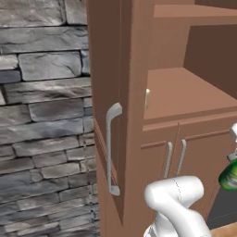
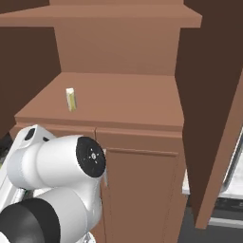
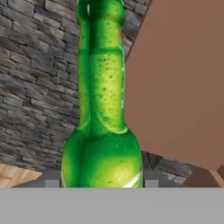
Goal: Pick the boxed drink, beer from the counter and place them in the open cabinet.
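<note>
The beer (image 3: 101,109), a green bottle with a long neck, fills the hand view, and my gripper (image 3: 101,183) is shut on its body. A green bit of the beer (image 1: 230,175) also shows at the right edge of the left base view, in front of the lower doors. The boxed drink (image 2: 70,99), a small pale carton, stands upright on the left of the open cabinet's shelf (image 2: 128,95). In the left base view the boxed drink (image 1: 146,98) peeks out from behind the door edge on the open cabinet's shelf (image 1: 185,90). Only a bit of the counter is in view.
The cabinet's left door (image 1: 109,83) swings out towards me, with a silver bar handle (image 1: 111,148). Its right door (image 2: 213,118) stands open on the other side. Two lower doors (image 1: 185,157) are shut. A grey stone wall (image 1: 41,115) lies to the left.
</note>
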